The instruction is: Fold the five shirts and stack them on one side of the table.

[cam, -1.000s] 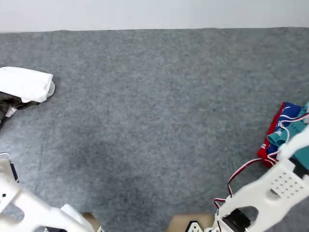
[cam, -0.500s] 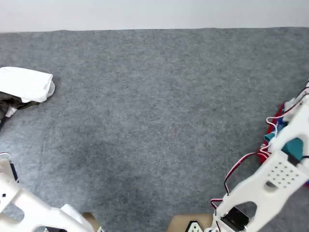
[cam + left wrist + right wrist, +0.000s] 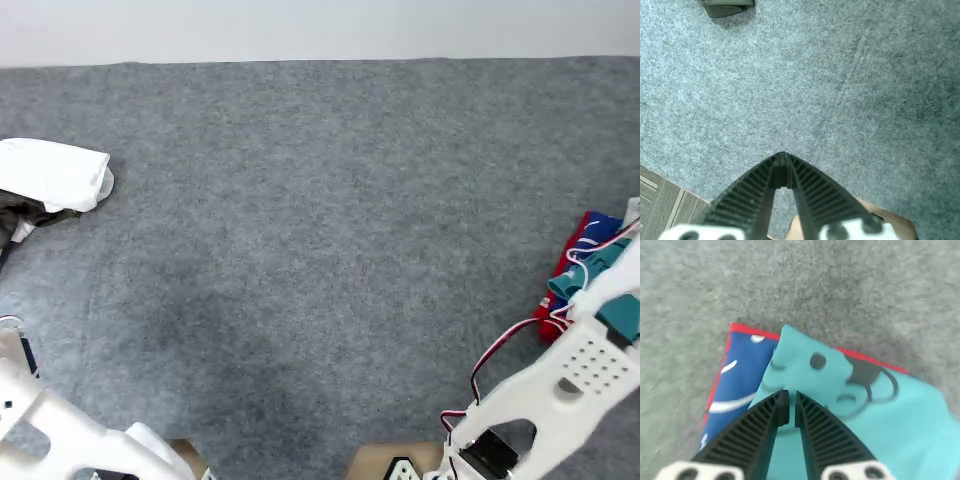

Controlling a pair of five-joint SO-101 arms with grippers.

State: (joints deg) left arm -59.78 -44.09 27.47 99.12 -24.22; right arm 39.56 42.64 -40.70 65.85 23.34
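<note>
A folded teal shirt [image 3: 855,405] lies on top of a red and blue shirt [image 3: 735,375] at the table's right edge, the same stack [image 3: 578,268] showing in the high view. My right gripper [image 3: 789,399] hovers just over the teal shirt, shut, with only a thin slit between its tips and nothing held. At the left edge a folded white shirt [image 3: 55,172] rests on a dark shirt [image 3: 25,212]. My left gripper [image 3: 782,160] is shut and empty above bare carpet near the front left edge, and the dark shirt's [image 3: 726,6] corner lies some way beyond it.
Grey carpet [image 3: 320,230] covers the whole table. The right arm's white body [image 3: 560,385] crosses the front right corner and the left arm's body [image 3: 60,435] the front left. Wood floor [image 3: 662,212] lies past the table's edge by the left gripper.
The right arm swung out over the teal and red stack, hiding most of it, then drew back so the stack shows again. The left arm and both piles stayed put.
</note>
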